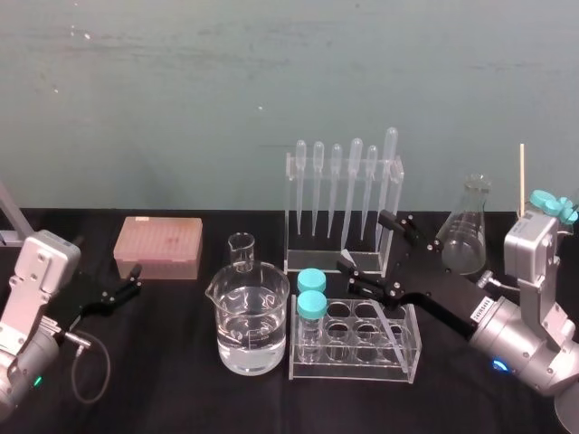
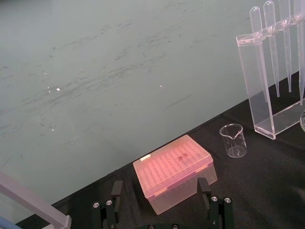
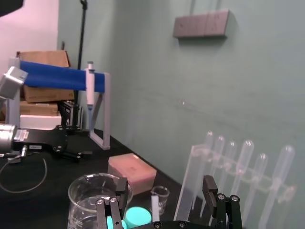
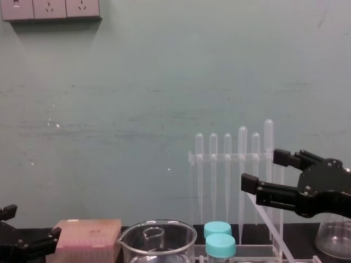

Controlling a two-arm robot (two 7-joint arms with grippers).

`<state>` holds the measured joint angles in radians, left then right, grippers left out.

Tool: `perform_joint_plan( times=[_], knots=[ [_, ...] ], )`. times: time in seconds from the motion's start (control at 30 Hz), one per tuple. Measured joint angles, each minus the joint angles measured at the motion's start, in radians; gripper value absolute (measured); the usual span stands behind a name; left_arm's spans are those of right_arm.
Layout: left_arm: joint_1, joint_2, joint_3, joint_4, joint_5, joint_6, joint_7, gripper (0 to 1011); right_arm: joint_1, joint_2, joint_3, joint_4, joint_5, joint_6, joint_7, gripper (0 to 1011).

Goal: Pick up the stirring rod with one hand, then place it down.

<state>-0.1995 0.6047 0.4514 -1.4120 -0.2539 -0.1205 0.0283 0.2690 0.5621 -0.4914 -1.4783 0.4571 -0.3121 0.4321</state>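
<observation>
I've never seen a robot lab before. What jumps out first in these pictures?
The black right gripper hangs with jaws open just above the clear tube rack at front centre, where the thin stirring rod leans. Behind it stands the tall pipette rack, and a beaker of water is to the left. The left gripper sits parked at the far left.

Chest view's bottom edge cuts off the stirring rod [image 4: 269,219], the beaker [image 4: 129,244] and 2 teal-capped tubes [image 4: 220,245].

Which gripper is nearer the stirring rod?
Right. The right gripper is open just above the stirring rod; the left gripper sits far left, by the pink tip box.
</observation>
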Motion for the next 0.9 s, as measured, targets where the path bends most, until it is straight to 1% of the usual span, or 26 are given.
perform_joint_plan(
  times=[0.1, 0.13, 0.23, 0.27, 0.33, 0.37, 0.47, 0.57, 0.67, 0.7, 0.77, 0.9],
  knots=[
    [0.000, 0.000, 0.000, 0.000, 0.000, 0.000, 0.000, 1000, 0.002, -0.008, 0.010, 0.012, 0.019, 0.045, 0.005, 1003],
    [0.000, 0.000, 0.000, 0.000, 0.000, 0.000, 0.000, 1000, 0.002, -0.008, 0.010, 0.012, 0.019, 0.045, 0.005, 1003],
    [0.000, 0.000, 0.000, 0.000, 0.000, 0.000, 0.000, 1000, 0.009, -0.014, 0.013, 0.028, 0.032, 0.080, 0.019, 1003],
    [0.000, 0.000, 0.000, 0.000, 0.000, 0.000, 0.000, 1000, 0.016, -0.017, 0.012, 0.038, 0.041, 0.102, 0.034, 1003],
    [0.000, 0.000, 0.000, 0.000, 0.000, 0.000, 0.000, 1000, 0.024, -0.020, 0.011, 0.049, 0.049, 0.122, 0.049, 1003],
    [0.000, 0.000, 0.000, 0.000, 0.000, 0.000, 0.000, 1000, 0.031, -0.023, 0.008, 0.060, 0.056, 0.140, 0.068, 1003],
    [0.000, 0.000, 0.000, 0.000, 0.000, 0.000, 0.000, 1000, 0.046, -0.029, 0.004, 0.079, 0.065, 0.169, 0.099, 1003],
    [0.000, 0.000, 0.000, 0.000, 0.000, 0.000, 0.000, 1000, 0.055, -0.034, 0.001, 0.091, 0.070, 0.194, 0.115, 1003],
    [0.000, 0.000, 0.000, 0.000, 0.000, 0.000, 0.000, 1000, 0.065, -0.043, 0.001, 0.110, 0.080, 0.241, 0.131, 1003],
    [0.000, 0.000, 0.000, 0.000, 0.000, 0.000, 0.000, 1000, 0.065, -0.043, 0.001, 0.110, 0.080, 0.241, 0.131, 1003],
    [0.000, 0.000, 0.000, 0.000, 0.000, 0.000, 0.000, 1000, 0.068, -0.049, 0.005, 0.116, 0.081, 0.266, 0.133, 1003],
    [0.000, 0.000, 0.000, 0.000, 0.000, 0.000, 0.000, 1000, 0.065, -0.053, 0.011, 0.116, 0.073, 0.278, 0.125, 1003]
  ],
)
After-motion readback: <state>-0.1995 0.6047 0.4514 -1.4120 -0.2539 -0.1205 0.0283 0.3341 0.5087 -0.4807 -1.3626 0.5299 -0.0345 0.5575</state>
